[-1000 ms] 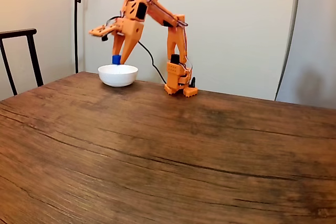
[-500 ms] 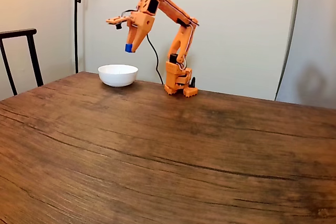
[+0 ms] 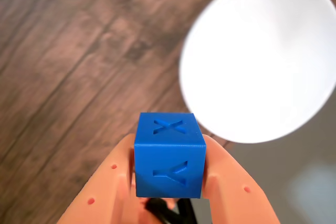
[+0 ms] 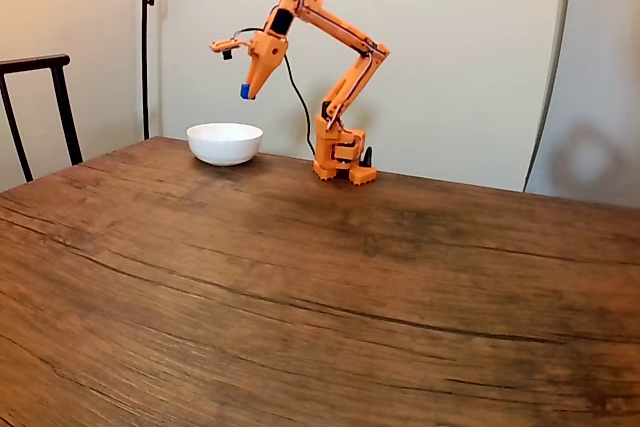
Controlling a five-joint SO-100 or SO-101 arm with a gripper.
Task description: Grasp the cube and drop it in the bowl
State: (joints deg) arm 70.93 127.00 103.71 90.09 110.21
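A small bright-blue cube (image 3: 169, 129) with X and Y pressed into its faces sits clamped between my orange fingers. My gripper (image 3: 169, 149) is shut on it. In the fixed view the gripper (image 4: 247, 94) hangs in the air with the cube (image 4: 245, 91) at its tip, above and slightly right of the white bowl (image 4: 224, 142). In the wrist view the glossy bowl (image 3: 260, 56) lies on the wood to the upper right of the cube, and nothing shows inside it.
The wooden table (image 4: 300, 297) stretches wide toward the camera. My arm's base (image 4: 340, 159) stands right of the bowl near the back edge. A dark chair (image 4: 40, 97) and a lamp pole (image 4: 146, 37) stand at the left by the wall.
The gripper has swung to the right at nearly the same height, still carrying the blue cube. The bowl has stayed put.
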